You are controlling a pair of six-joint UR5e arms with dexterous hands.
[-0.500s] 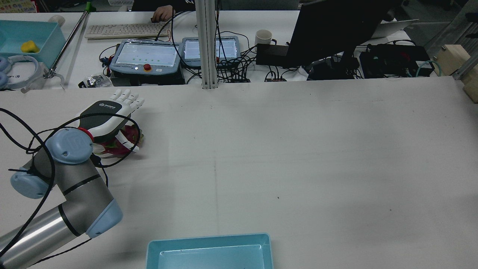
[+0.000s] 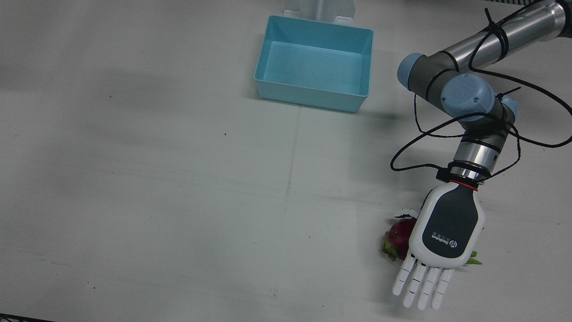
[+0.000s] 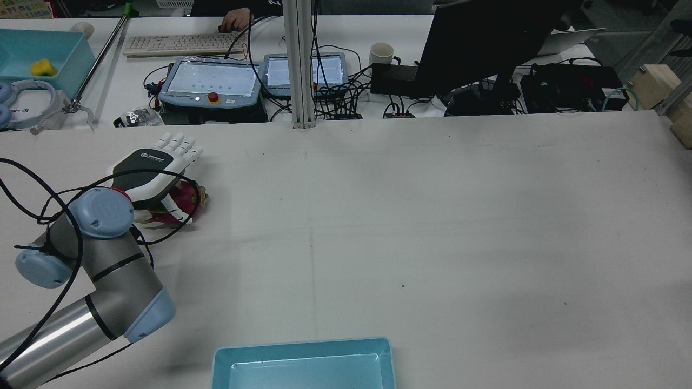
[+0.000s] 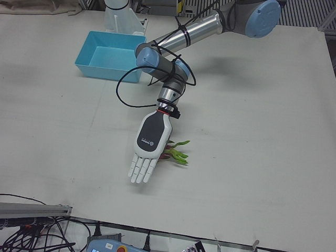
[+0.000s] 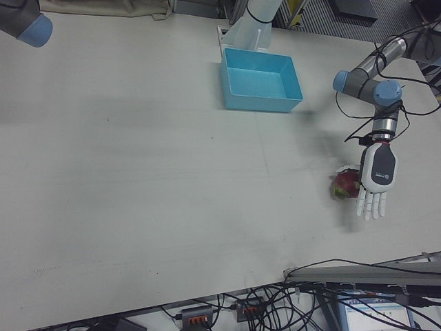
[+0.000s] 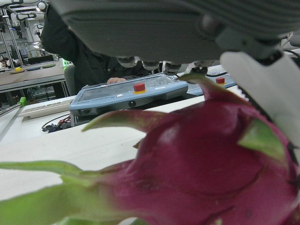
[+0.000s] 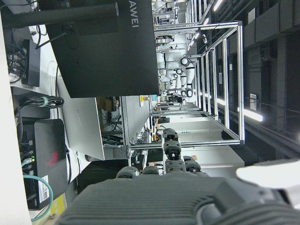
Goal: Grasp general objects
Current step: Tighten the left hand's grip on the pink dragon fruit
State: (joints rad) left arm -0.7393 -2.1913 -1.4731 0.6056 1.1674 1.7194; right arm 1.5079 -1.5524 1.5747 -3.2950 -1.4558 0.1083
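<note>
A magenta dragon fruit point(image 2: 399, 235) with green leaf tips lies on the white table near the operators' edge. My left hand point(image 2: 448, 232) hovers palm-down right over it, fingers point(image 2: 420, 284) straight and spread, thumb beside the fruit, holding nothing. The rear view shows the hand point(image 3: 147, 168) covering most of the fruit point(image 3: 188, 199). The left hand view is filled by the fruit point(image 6: 211, 159) close under the palm point(image 6: 154, 28). My right hand shows only in its own view point(image 7: 164, 201), with no object in it.
An empty light-blue bin point(image 2: 308, 95) stands near the robot's side of the table, also in the rear view point(image 3: 303, 346). Teach pendants point(image 3: 211, 81), cables and a monitor point(image 3: 486, 43) sit on the desk beyond the table's far edge.
My left hand has dropped a little and shifted slightly left over the dragon fruit. The fruit has not moved.
</note>
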